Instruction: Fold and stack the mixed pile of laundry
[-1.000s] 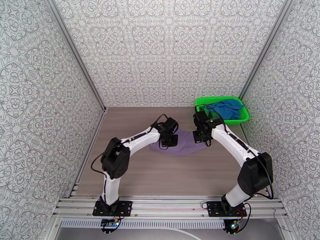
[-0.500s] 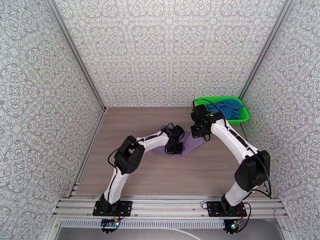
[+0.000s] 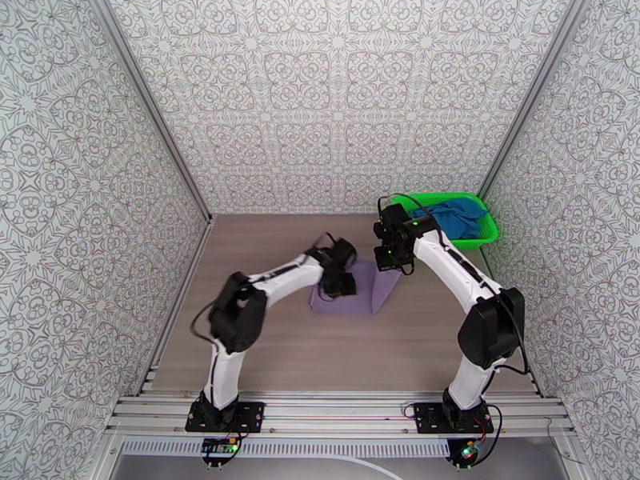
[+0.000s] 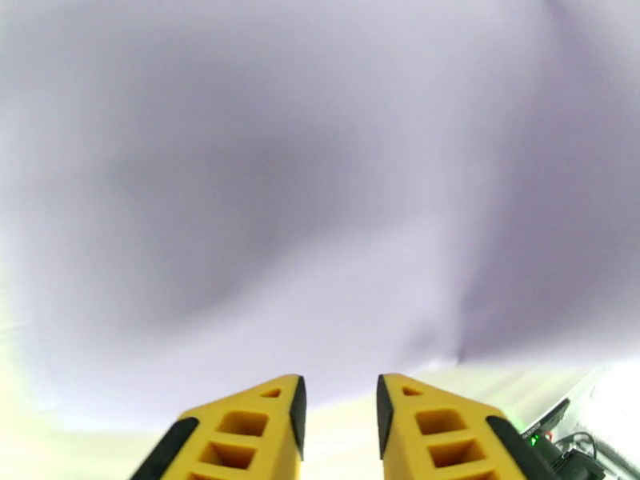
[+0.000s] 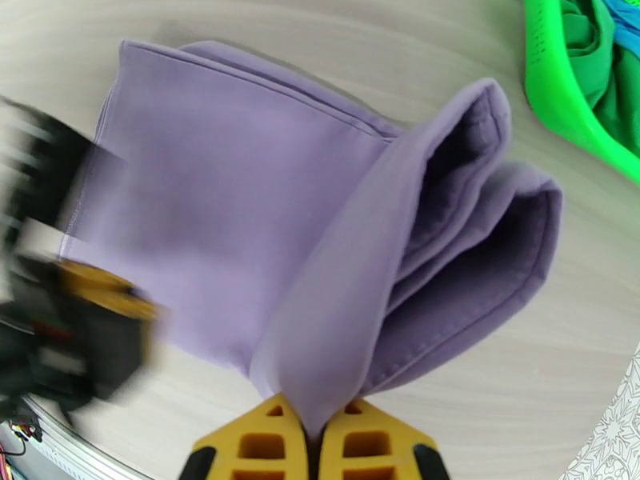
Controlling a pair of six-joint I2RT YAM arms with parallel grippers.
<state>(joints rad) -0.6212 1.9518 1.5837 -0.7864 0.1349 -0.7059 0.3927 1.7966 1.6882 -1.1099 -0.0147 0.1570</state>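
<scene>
Lavender cloth [image 5: 224, 202], half-folded mid-table [image 3: 264, 354], looks light, limp and prone to sag, so grip hemmed corners: right gripper [image 5: 318, 430] pinches one raised corner, left gripper [image 4: 340, 394] hovers above it, slightly parted, empty.

Close up and blurred, the lavender-grey garment [image 4: 320, 178] lies on the table, a soft crease running down its right part. Just below its lower edge the left gripper [image 4: 340, 398] pokes in, yellow fingers [image 4: 256, 430] parted, nothing between them. Pale table [image 4: 512, 386] peeks out under the cloth's edge, and below its right corner sits a dark part with a green light [image 4: 534, 438].
</scene>
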